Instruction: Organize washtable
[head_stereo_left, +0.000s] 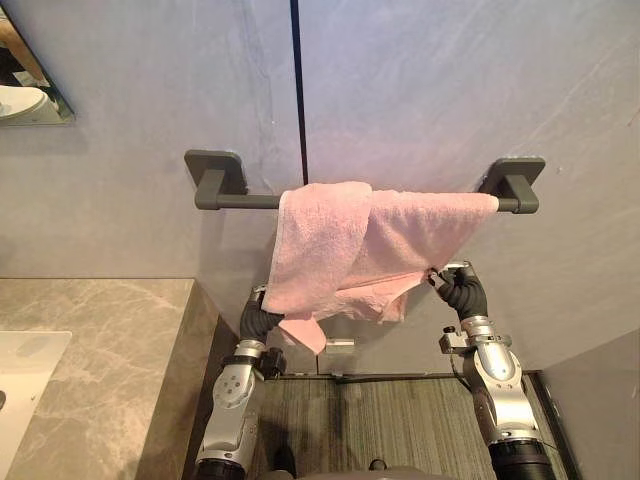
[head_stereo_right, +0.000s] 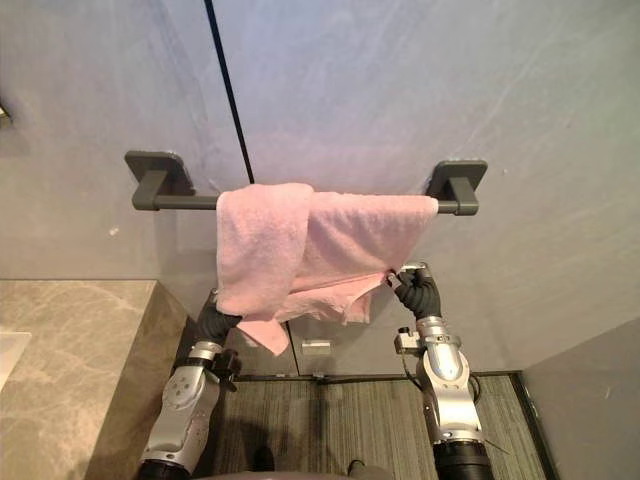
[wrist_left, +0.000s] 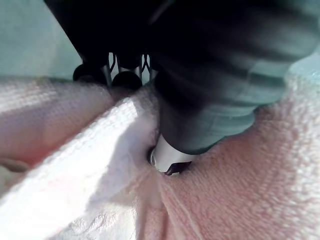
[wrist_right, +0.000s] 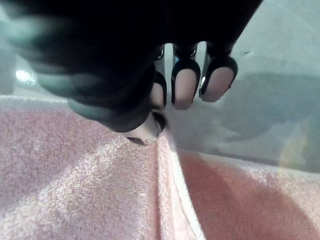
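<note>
A pink towel (head_stereo_left: 340, 250) hangs bunched over a dark grey wall bar (head_stereo_left: 240, 201), its left half folded double and a corner drooping below. My left hand (head_stereo_left: 256, 320) reaches up under that lower left part. In the left wrist view its thumb (wrist_left: 170, 161) presses into the cloth, with a fold of the towel (wrist_left: 75, 165) caught between thumb and fingertips (wrist_left: 125, 80). My right hand (head_stereo_left: 456, 284) is at the towel's lower right edge. There its thumb (wrist_right: 145, 131) pinches the towel's hem (wrist_right: 172, 175) against the fingers (wrist_right: 184, 87).
A marble washtable (head_stereo_left: 100, 340) with a white basin (head_stereo_left: 20, 380) stands at lower left, close to my left arm. A mirror corner (head_stereo_left: 25, 85) shows at upper left. A small white wall plate (head_stereo_left: 340, 345) sits below the towel, above a striped floor (head_stereo_left: 400, 430).
</note>
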